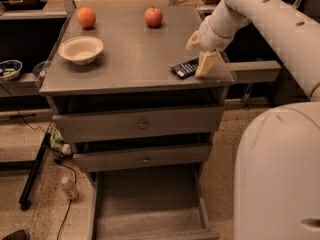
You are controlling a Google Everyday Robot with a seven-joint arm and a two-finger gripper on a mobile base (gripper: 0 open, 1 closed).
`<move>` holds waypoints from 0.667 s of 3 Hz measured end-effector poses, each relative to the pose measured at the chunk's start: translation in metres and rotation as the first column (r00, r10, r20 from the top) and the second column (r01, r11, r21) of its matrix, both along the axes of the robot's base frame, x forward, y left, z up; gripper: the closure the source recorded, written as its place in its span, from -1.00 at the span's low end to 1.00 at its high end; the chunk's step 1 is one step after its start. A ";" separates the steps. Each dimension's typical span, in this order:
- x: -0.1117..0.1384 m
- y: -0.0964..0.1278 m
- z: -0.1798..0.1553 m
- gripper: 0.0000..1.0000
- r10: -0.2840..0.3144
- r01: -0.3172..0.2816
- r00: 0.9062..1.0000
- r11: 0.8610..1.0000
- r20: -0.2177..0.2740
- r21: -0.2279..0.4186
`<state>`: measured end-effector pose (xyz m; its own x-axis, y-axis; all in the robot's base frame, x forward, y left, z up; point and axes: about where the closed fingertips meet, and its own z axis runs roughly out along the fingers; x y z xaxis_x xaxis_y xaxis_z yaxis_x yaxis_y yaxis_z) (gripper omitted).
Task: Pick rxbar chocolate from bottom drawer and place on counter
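Note:
The rxbar chocolate (184,68), a small dark wrapper with pale print, lies flat on the counter (135,59) near its right front corner. My gripper (199,53) hangs just right of the bar and slightly above it. Its two pale fingers are spread apart, with the lower fingertip (205,65) beside the bar's right end, and it holds nothing. The bottom drawer (150,194) stands pulled out below the cabinet. Its grey-brown floor is bare and nothing is visible inside.
A cream bowl (81,49) sits at the counter's left. An orange (86,17) and a red apple (153,16) sit at its back. Two shallower drawers (142,125) with round knobs are slightly open. A bottle (68,188) and cables lie on the floor at left.

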<state>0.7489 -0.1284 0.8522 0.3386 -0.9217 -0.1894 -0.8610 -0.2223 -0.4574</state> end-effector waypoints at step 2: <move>0.000 0.000 0.000 -1.00 0.000 0.000 1.000 1.000 0.000 0.000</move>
